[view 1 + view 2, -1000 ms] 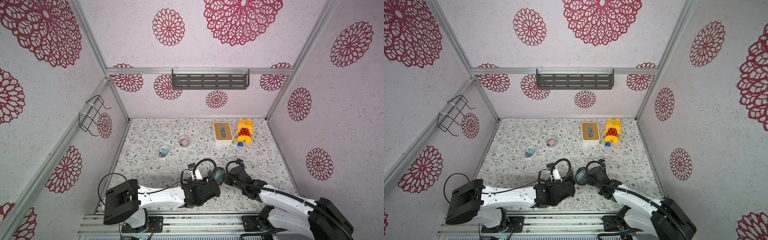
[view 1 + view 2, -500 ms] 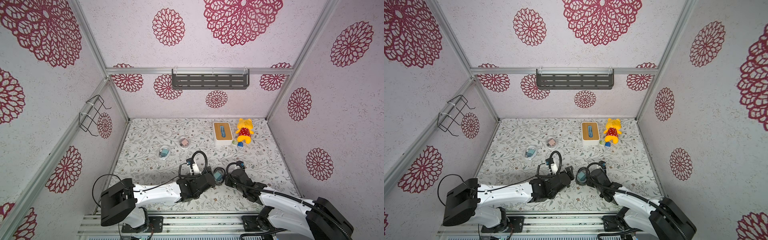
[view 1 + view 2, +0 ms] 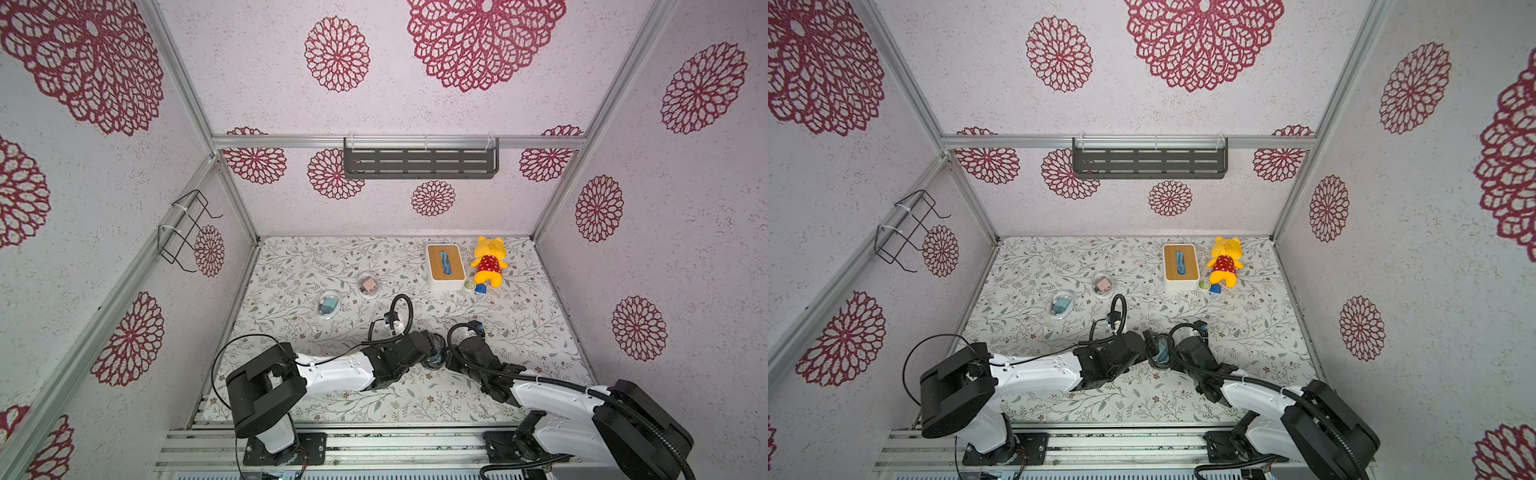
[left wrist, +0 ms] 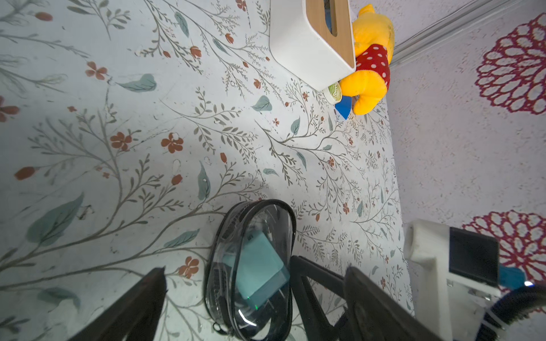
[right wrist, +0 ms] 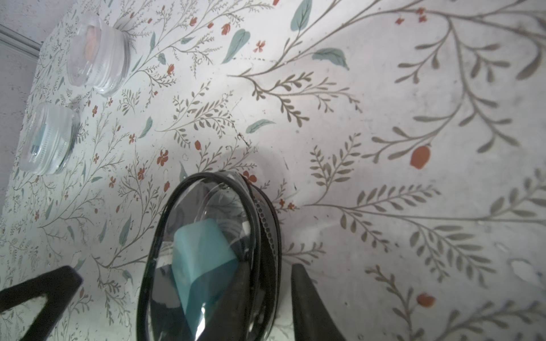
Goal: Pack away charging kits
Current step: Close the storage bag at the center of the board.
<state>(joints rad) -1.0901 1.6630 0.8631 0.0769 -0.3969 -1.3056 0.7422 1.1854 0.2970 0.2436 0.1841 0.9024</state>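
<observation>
The left gripper (image 4: pixel 229 265) had edged nearer the clear case (image 5: pixel 206 203), jaws wide; the right gripper (image 5: pixel 186 268) straddled it, jaws apart.

the left gripper (image 3: pixel 432 344) has swung forward to straddle the dark-rimmed case (image 4: pixel 251 265), jaws wide. the right gripper (image 5: pixel 181 288) has edged closer.

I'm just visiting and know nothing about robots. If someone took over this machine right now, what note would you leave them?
Left gripper: open, the near case between its fingers.
Right gripper: open, astride the same case, not clamped.
The near case holds a teal charger; its zip looks unclosed, cable unclear.
Done: pink kit and teal kit sit in clear cases farther back.
Left: close the near case.
</observation>
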